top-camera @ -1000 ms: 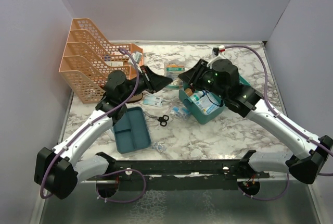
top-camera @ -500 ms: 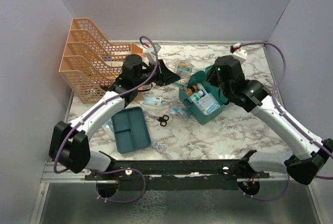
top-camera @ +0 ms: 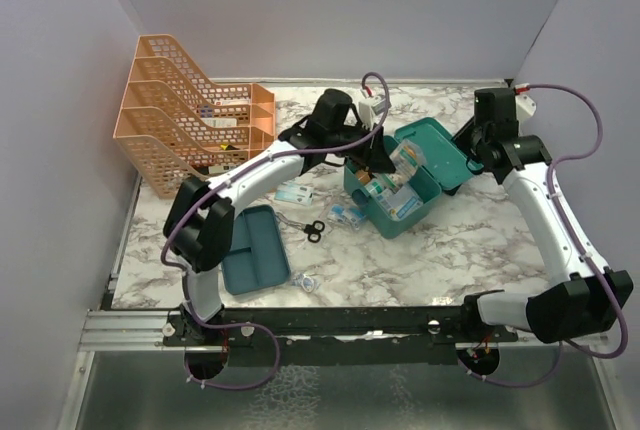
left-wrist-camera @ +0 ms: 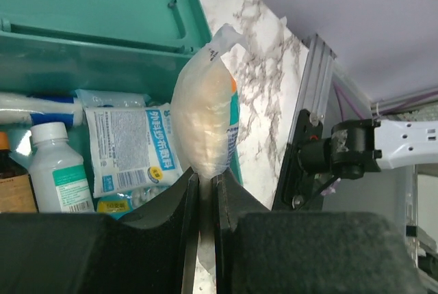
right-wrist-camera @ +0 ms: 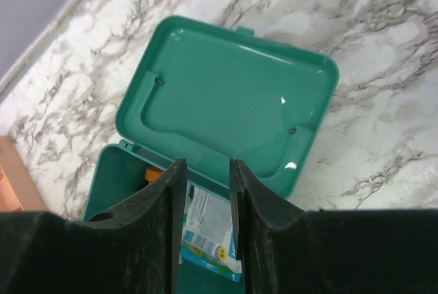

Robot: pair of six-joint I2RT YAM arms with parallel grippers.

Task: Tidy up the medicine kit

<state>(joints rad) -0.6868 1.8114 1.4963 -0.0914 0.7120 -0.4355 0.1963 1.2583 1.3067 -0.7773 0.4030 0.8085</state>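
Observation:
The medicine kit (top-camera: pixel 412 212), a teal box, stands open in the middle of the table with its lid (top-camera: pixel 437 153) laid back. Inside lie a white bottle (left-wrist-camera: pixel 58 171) and a blue-and-white packet (left-wrist-camera: pixel 130 147). My left gripper (top-camera: pixel 385 155) reaches across over the box and is shut on the sealed end of a clear pouch (left-wrist-camera: pixel 205 123) of cream-white filling, which hangs over the box's right wall. My right gripper (right-wrist-camera: pixel 205 171) hovers open above the lid (right-wrist-camera: pixel 233 102), nothing between its fingers. In the top view my right gripper (top-camera: pixel 476 142) is beside the lid's far right corner.
An orange mesh rack (top-camera: pixel 180 120) stands at the back left. A flat teal divided tray (top-camera: pixel 255 248), black scissors (top-camera: pixel 312 231) and loose packets (top-camera: pixel 293 193) lie left of the box. A small clear packet (top-camera: pixel 305 282) sits near the front rail.
My left arm has swung right, carrying the pouch from just behind the box's back left corner to over the open box. My right arm has drawn back off the box toward the back right.

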